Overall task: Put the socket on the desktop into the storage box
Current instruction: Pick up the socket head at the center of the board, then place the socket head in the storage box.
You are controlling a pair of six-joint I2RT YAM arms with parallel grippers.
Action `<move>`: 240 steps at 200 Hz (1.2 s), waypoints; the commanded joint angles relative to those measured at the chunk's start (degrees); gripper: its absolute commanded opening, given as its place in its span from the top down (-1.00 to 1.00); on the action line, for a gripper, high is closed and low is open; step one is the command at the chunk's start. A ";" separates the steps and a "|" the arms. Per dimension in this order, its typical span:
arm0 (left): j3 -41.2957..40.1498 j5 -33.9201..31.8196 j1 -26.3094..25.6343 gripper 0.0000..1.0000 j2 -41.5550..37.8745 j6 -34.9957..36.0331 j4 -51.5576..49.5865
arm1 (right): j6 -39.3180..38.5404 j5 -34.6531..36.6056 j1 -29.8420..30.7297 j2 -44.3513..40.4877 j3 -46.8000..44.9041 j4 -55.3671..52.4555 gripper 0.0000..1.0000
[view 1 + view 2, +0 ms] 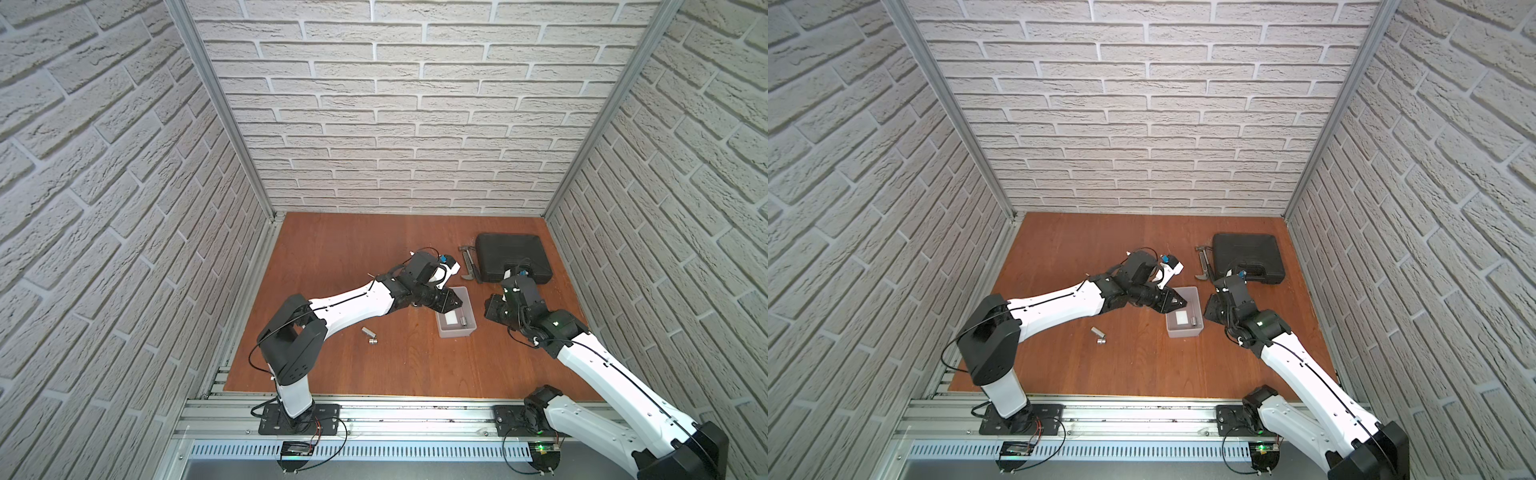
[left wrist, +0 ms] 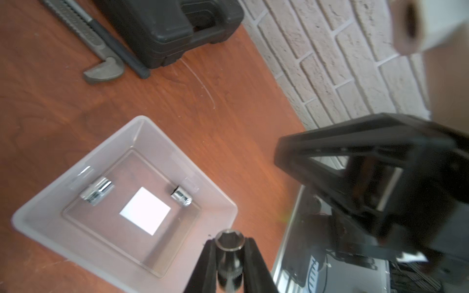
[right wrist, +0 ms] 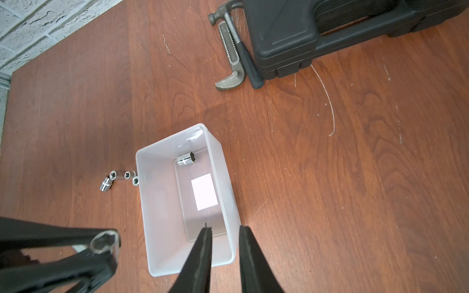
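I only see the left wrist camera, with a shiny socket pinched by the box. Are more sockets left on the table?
Observer: Yes, at least two. A long socket and a short socket lie on the table, apart from the box, near the left arm.
Operator: What's the blurry black thing near me?
Observer: The right gripper. Its own camera shows its jaws apart with nothing between them.
Operator: And the black stick by the case?
Observer: A hammer. The right wrist camera shows its metal head, beside the case.
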 commanded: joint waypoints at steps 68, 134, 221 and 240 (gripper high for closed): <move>8.18 -15.90 -4.53 1.00 4.44 3.31 -8.97 | 0.99 0.68 -1.08 0.16 0.07 0.13 0.49; 9.23 -12.51 -4.91 1.00 7.69 2.12 -7.23 | 1.13 0.50 -1.63 0.34 0.36 -0.44 0.49; 8.17 -13.68 -4.91 0.16 6.51 2.61 -5.14 | -0.16 -0.12 -1.69 0.03 0.90 -1.15 0.49; 7.75 -14.46 -4.85 0.16 5.47 3.11 -5.60 | -0.32 -1.16 -1.69 0.14 0.97 -0.68 0.49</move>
